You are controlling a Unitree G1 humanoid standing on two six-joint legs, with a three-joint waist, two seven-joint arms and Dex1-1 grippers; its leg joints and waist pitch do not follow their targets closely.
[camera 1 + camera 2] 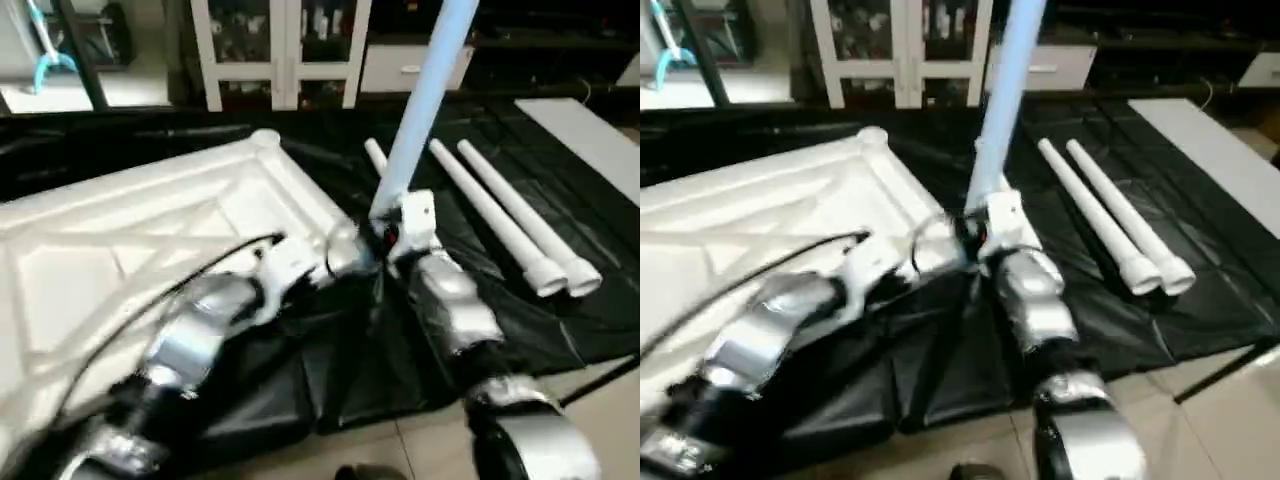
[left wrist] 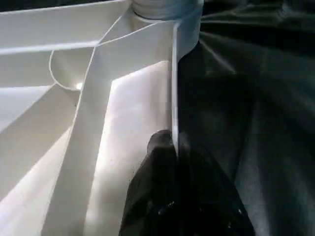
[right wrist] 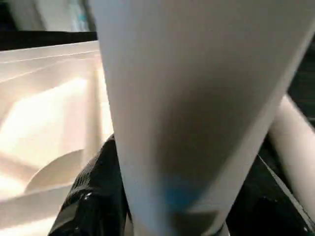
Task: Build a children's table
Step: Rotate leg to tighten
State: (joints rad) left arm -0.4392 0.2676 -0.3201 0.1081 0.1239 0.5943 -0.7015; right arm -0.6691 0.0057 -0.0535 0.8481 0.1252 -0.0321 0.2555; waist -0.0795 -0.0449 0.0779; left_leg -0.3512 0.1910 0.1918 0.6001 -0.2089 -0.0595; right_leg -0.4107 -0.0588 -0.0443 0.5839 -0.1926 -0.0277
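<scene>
The children's table top (image 1: 150, 220) lies upside down on a black sheet, its ribbed underside facing up. A round socket (image 1: 265, 138) sits at its far corner. My left gripper (image 1: 348, 255) is shut on the top's rim near the right corner; the left wrist view has its black fingers (image 2: 160, 162) pinching that thin wall (image 2: 174, 88). My right gripper (image 1: 395, 228) is shut on one white leg (image 1: 425, 90), which stands nearly upright by that corner. In the right wrist view black fingers (image 3: 91, 191) flank the leg (image 3: 197, 98). Whether the leg's foot is in a socket is hidden.
Two more legs (image 1: 520, 225) lie side by side on the black sheet (image 1: 330, 370) to the right, and the tip of a third (image 1: 375, 155) shows behind the upright one. A white glass-door cabinet (image 1: 280, 50) stands at the back. A white board (image 1: 590, 130) lies far right.
</scene>
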